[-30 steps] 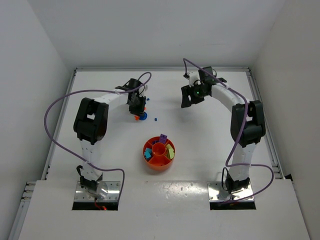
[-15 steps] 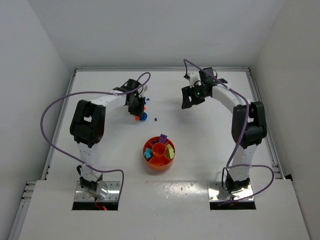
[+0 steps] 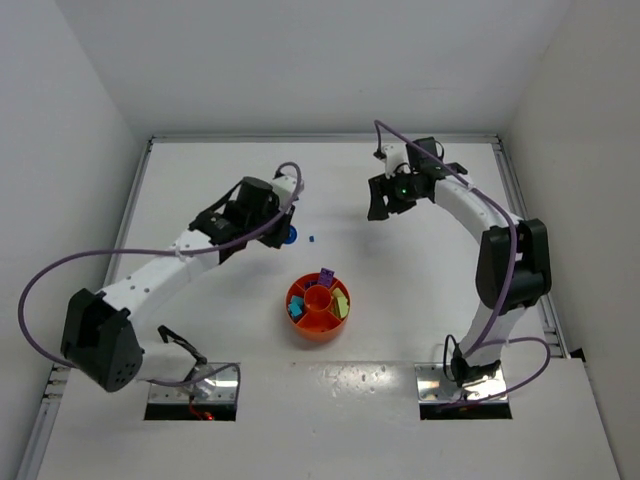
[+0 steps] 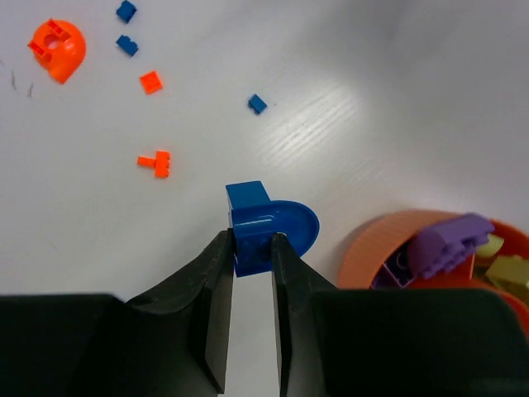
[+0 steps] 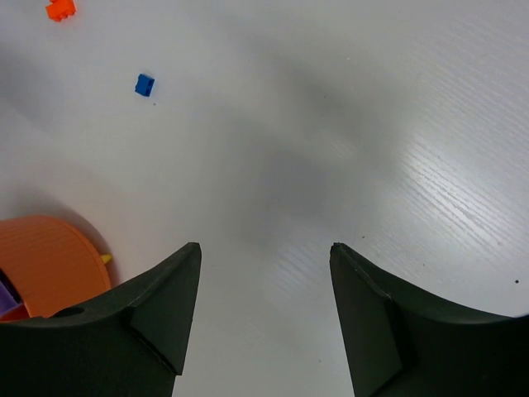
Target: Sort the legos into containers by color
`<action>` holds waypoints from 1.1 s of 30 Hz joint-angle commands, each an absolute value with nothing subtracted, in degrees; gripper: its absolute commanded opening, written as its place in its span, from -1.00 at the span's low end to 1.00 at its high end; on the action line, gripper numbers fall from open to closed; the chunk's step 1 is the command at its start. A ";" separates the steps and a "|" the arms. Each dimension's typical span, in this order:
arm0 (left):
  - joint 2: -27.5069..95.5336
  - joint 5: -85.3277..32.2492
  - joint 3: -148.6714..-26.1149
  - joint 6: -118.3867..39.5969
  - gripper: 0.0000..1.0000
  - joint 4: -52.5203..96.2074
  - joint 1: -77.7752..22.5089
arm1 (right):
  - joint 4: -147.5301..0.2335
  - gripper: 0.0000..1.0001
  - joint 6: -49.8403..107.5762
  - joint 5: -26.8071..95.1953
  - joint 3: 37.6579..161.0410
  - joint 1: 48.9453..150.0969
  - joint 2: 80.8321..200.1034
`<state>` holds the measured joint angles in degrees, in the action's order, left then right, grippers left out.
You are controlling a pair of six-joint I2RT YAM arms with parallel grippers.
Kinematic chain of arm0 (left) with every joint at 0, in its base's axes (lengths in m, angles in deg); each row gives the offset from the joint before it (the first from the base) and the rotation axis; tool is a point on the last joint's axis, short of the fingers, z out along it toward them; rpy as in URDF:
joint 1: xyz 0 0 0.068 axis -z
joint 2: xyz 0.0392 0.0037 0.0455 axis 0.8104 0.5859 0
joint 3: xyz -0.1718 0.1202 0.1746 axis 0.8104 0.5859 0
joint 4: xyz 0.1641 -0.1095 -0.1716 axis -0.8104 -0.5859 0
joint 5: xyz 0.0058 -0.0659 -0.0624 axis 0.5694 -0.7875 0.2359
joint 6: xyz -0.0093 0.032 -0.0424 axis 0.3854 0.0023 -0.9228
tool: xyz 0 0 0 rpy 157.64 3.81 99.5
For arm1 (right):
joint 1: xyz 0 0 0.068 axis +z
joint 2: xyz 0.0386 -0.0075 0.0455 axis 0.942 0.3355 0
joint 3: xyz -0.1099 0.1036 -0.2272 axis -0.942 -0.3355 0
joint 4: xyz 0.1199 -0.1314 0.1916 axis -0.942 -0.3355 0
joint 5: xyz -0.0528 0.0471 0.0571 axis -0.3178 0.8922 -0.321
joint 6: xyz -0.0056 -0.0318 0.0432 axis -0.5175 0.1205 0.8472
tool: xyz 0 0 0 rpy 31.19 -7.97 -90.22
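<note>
My left gripper point(image 4: 250, 241) is shut on a blue rounded lego point(image 4: 271, 223) and holds it over the table close to the orange tray point(image 4: 384, 248). In the top view the left gripper point(image 3: 281, 226) and the blue lego point(image 3: 290, 235) sit up and left of the tray point(image 3: 303, 329). The tray holds purple point(image 4: 450, 242), yellow point(image 4: 506, 269) and blue legos in its wedge sections. My right gripper point(image 5: 263, 248) is open and empty over bare table; it also shows in the top view point(image 3: 384, 203), up and right of the tray.
Loose legos lie on the table beyond the left gripper: an orange rounded piece point(image 4: 58, 50), small orange pieces point(image 4: 150, 81) point(image 4: 155, 163) and small blue ones point(image 4: 126, 45) point(image 4: 257, 103). One small blue lego point(image 3: 312, 238) lies between the arms. White walls enclose the table.
The left arm has swung its elbow down and to the left, while its gripper has lifted the blue lego well up off the table. The right gripper has stayed in about the same place.
</note>
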<state>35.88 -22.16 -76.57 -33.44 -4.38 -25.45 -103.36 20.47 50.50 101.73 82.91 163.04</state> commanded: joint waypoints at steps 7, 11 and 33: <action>19.80 -16.08 -66.92 -20.62 -0.90 -7.51 -10.75 | -101.62 0.28 19.68 50.20 98.61 82.79 157.21; 16.09 -15.55 -66.38 -19.47 -0.88 -10.04 -5.27 | -101.62 0.28 19.68 50.20 96.58 82.79 154.66; 17.14 -29.16 -67.61 -20.96 -0.88 -14.54 8.79 | -100.04 0.30 19.15 49.58 94.20 82.26 148.78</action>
<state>16.60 -22.68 -66.34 -20.55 -14.54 7.06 -101.76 19.66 49.78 94.83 82.54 151.63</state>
